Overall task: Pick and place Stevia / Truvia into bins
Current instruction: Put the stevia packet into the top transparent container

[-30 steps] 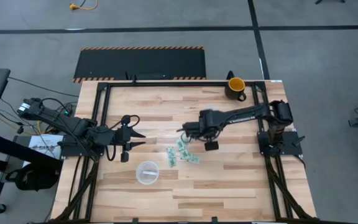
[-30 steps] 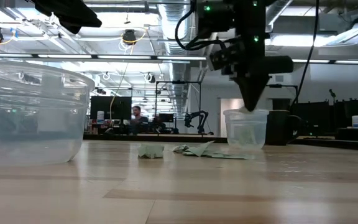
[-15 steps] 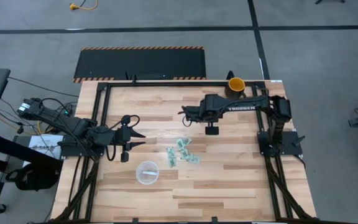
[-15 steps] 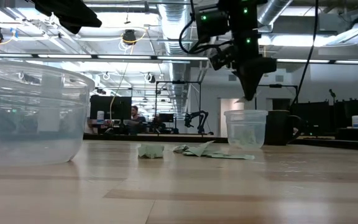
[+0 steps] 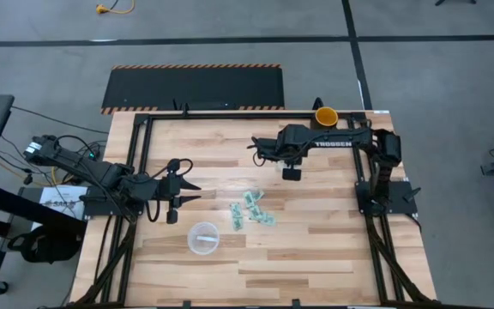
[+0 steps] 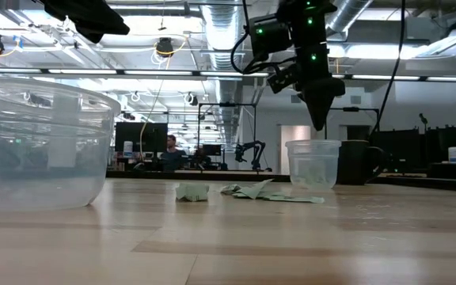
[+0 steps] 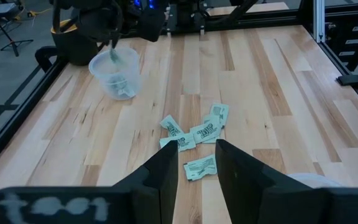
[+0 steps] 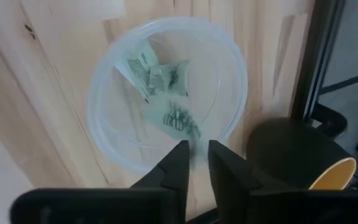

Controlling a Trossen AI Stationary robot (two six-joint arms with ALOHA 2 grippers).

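Sachets [image 8: 166,93] lie inside a clear cup [image 8: 166,93] directly beneath the right gripper [image 8: 194,163], beside a dark mug [image 8: 294,158]. More sachets [image 5: 253,209] lie loose mid-table. Right arm reaches across the far side; its fingers stand slightly parted, holding nothing. Left gripper [image 7: 196,165] waits, parted and empty, near a second cup [image 5: 203,238].

The light is bright and even, coming from long ceiling lamps [image 6: 46,39] that glare white in the low view. On the table [image 5: 316,257] shadows are soft and short. The near cup [image 6: 38,142] in the low view is blurred, and the fingers [image 8: 179,165] in the right wrist view are out of focus.
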